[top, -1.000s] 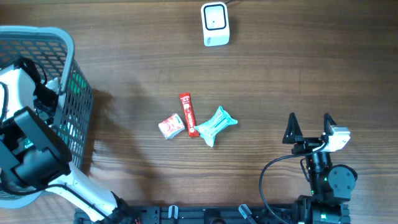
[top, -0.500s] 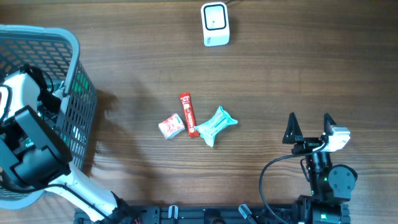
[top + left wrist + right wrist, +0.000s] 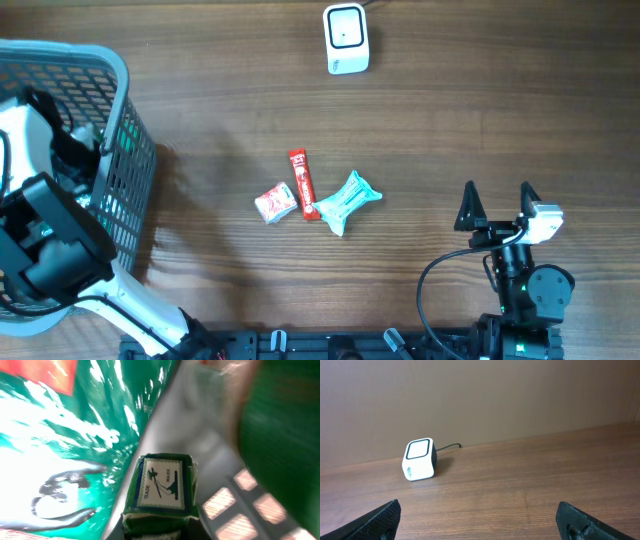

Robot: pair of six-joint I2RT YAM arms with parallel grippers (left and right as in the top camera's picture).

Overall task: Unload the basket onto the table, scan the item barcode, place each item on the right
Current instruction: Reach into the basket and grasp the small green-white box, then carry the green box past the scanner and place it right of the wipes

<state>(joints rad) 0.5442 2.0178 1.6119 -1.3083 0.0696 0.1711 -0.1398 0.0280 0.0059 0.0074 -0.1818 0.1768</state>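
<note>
My left arm (image 3: 45,200) reaches down into the grey mesh basket (image 3: 125,110) at the left edge, and its gripper is hidden there in the overhead view. In the left wrist view the left gripper (image 3: 159,532) is shut on a small dark green packet (image 3: 162,485) with a white stamp-like label. A shiny teal bag (image 3: 75,445) lies beside it. The white barcode scanner (image 3: 346,38) stands at the table's far edge, also facing the right wrist camera as the scanner (image 3: 420,459). My right gripper (image 3: 497,205) rests open at the near right, with nothing between its fingertips (image 3: 385,517).
Three loose items lie mid-table: a red-and-white packet (image 3: 275,203), a red stick (image 3: 301,183) and a teal wrapper (image 3: 348,201). The basket's mesh wall (image 3: 250,505) is close on the right of the left gripper. The scanner's cable (image 3: 449,447) runs off behind it.
The left gripper has closed onto the green packet inside the basket, and the basket's rim shifted slightly to the right. The right arm has not moved.
</note>
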